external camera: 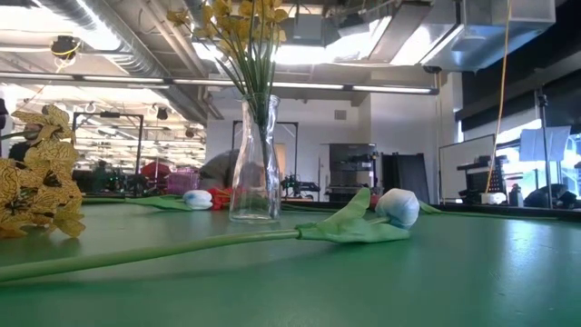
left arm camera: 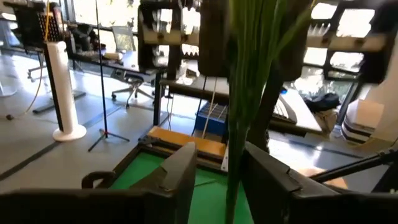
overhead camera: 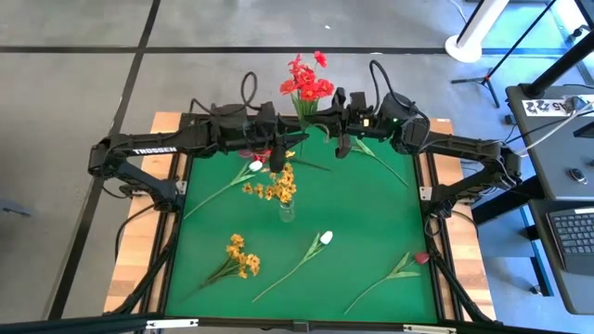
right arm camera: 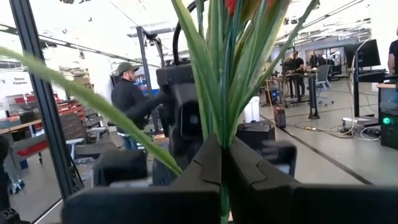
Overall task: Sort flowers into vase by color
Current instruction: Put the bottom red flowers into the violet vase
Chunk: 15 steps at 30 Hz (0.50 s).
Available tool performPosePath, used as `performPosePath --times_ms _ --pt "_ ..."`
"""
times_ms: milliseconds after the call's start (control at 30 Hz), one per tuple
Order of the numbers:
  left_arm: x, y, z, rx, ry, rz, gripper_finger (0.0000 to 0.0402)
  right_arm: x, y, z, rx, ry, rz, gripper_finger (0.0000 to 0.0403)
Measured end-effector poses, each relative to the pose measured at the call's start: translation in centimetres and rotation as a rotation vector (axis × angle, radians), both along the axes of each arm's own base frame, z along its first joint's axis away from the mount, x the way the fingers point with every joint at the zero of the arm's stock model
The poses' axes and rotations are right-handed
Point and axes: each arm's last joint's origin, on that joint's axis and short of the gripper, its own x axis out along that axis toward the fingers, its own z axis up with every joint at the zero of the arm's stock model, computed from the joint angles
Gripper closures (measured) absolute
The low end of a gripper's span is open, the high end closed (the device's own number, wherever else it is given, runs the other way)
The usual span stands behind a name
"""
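A spray of red flowers point(overhead camera: 306, 79) stands in the air over the table's far edge, between my two grippers. My right gripper point(right arm camera: 222, 155) is shut on its green stems. My left gripper point(left arm camera: 219, 171) is open; its fingers stand on either side of the same stems point(left arm camera: 235, 124), with a gap on one side. A clear glass vase point(overhead camera: 286, 210) in the middle of the table holds yellow flowers point(external camera: 241, 27). Lying flat on the green mat are two white tulips point(overhead camera: 255, 167) point(overhead camera: 325, 238), a yellow spray point(overhead camera: 239, 258) and a dark pink rose point(overhead camera: 420, 258). My right gripper pinches the red spray's bundle of green stems point(right arm camera: 222, 127) between its two shut fingers, low on the stems. The fingers come roughly level from the table's right side and lie across the stems. The spray stands upright, lifted clear of the table, blooms on top.
Another green stem point(overhead camera: 380, 158) lies under the right arm. The mat's wooden frame point(overhead camera: 167, 121) borders the table. In the low view a tulip point(external camera: 397, 207) and its long stem lie across the foreground. A person stands in the room beyond, seen in the right wrist view.
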Motion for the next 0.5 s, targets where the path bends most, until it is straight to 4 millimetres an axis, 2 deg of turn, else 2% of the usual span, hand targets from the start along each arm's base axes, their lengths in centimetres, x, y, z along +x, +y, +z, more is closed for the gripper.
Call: performPosePath --times_ms 133,267,500 --pt "1.0 0.2 -1.1 0.013 0.047 0.007 0.0328 0.0 0.0 0.0 -0.001 0.0 0.006 0.0402" --pt "0.9 0.1 -1.0 0.037 0.05 0.05 0.0387 0.0 0.0 0.0 0.0 0.002 0.001 0.0401" --pt "-0.2 -0.8 0.0 0.049 0.035 0.056 0.0396 -0.1 0.0 0.1 0.001 -0.004 -0.002 0.0392"
